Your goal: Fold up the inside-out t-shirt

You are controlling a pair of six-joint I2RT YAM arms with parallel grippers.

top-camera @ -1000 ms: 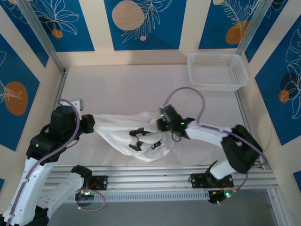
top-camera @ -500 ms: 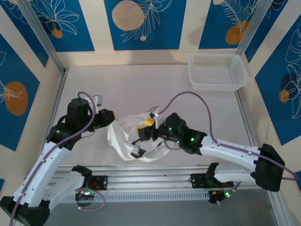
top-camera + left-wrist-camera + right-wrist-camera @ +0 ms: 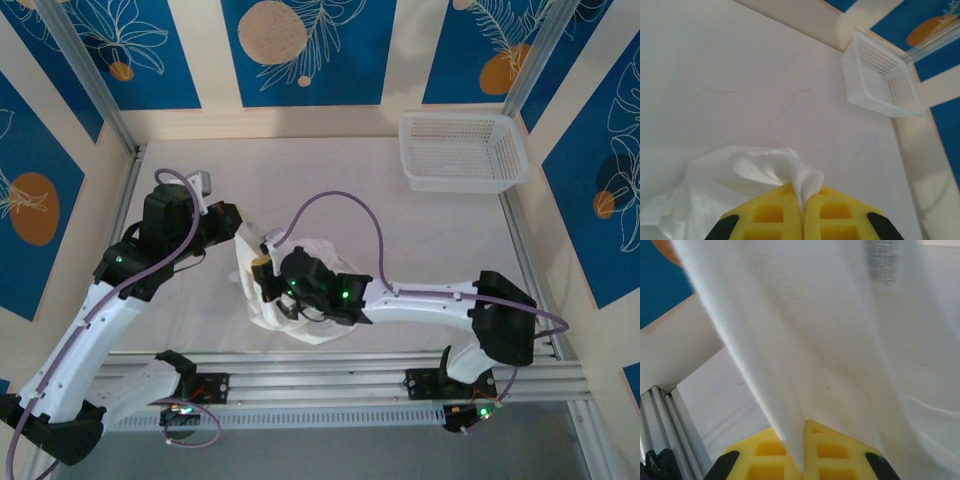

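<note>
Both grippers are drawing closer together than a second ago, and the inside-out t-shirt, stretched out then, is now hanging gathered between them over the table, near its near edge and left of centre. The left gripper is pinching a peak of white fabric, its yellow jaws clamped together on it. The right gripper is gripping hanging cloth the same way. The white mesh basket is sitting well apart at the far right corner

Top camera looks steeply down from the near edge over the whole table. Left wrist camera peers low across it toward the basket, upper right in both views. Right wrist camera: pressed close against the t-shirt.
</note>
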